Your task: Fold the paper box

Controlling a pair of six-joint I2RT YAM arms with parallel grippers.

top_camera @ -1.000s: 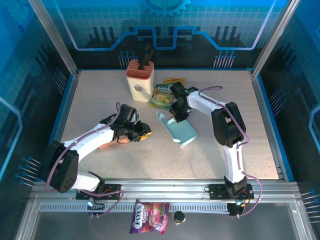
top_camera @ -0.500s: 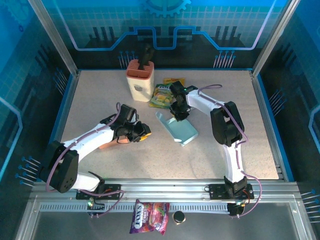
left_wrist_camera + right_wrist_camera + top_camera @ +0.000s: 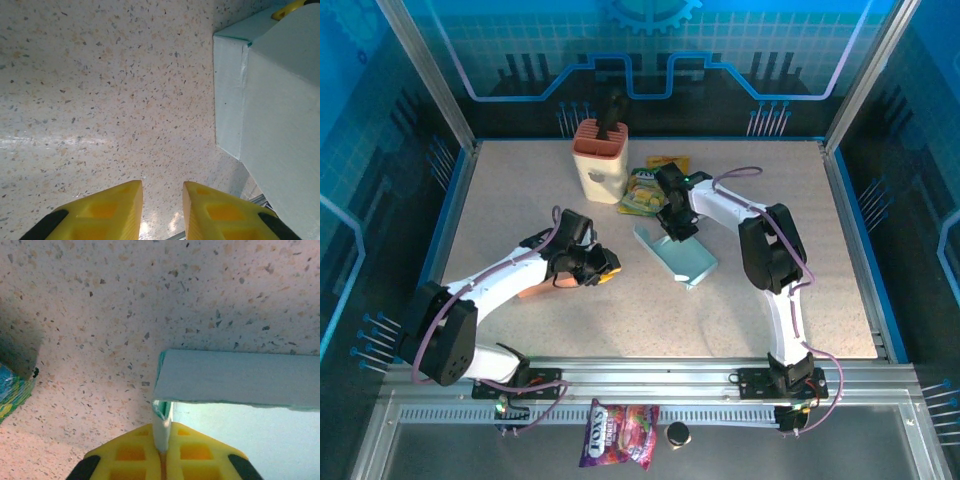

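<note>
As right pincer (image 3: 162, 437) clamps flap edge, paper box (image 3: 682, 260), on near side of orange holder (image 3: 600, 160), lies about as flat as second ago: fold not advancing. Left pincer (image 3: 161, 192), also on holder's near side, narrow gap, empty.

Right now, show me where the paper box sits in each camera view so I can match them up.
Top external: the paper box lies mid-table, its far corner at the right gripper.
Left wrist: the paper box takes up the right side, beyond the fingertips.
Right wrist: the paper box is at lower right, one flap pinched between the yellow fingers.
Shared landmark: the speckled tabletop under it.
</note>
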